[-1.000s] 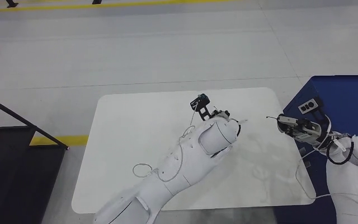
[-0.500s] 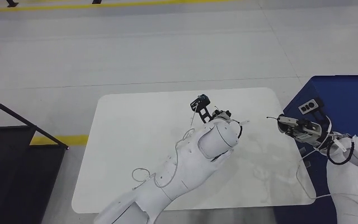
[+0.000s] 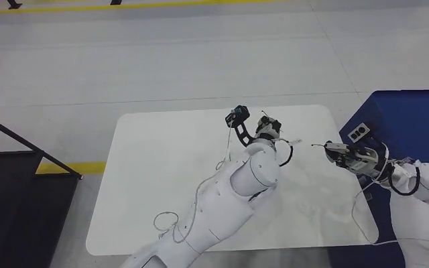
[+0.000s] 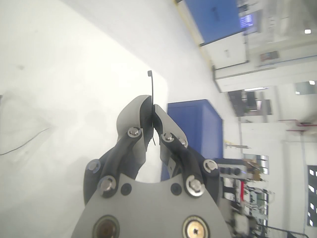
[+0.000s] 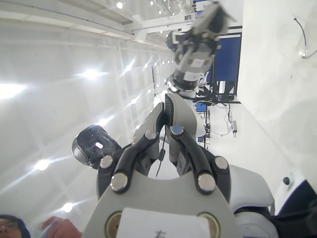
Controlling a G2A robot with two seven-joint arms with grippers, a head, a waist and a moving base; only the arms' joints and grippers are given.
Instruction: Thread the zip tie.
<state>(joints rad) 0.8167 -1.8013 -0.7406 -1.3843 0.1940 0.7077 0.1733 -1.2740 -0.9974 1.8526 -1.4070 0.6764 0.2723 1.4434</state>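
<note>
The left gripper (image 4: pixel 151 105) has its jaws closed on a black zip tie (image 4: pixel 150 87). The tie's square head projects past the fingertips, and a short length of strap shows between the jaws behind the grip point. The right gripper (image 5: pixel 165 105) has its jaws closed on a thin black strip (image 5: pixel 163 138). This strip runs back between the finger links and carries a small dark block partway along.

In the top view, the left gripper is over the far middle of the white table (image 3: pixel 167 167). The right gripper is over the table's right edge, beside the blue cabinet (image 3: pixel 395 114), and points left. The two grippers are apart, and the zip tie and the strip do not touch.
</note>
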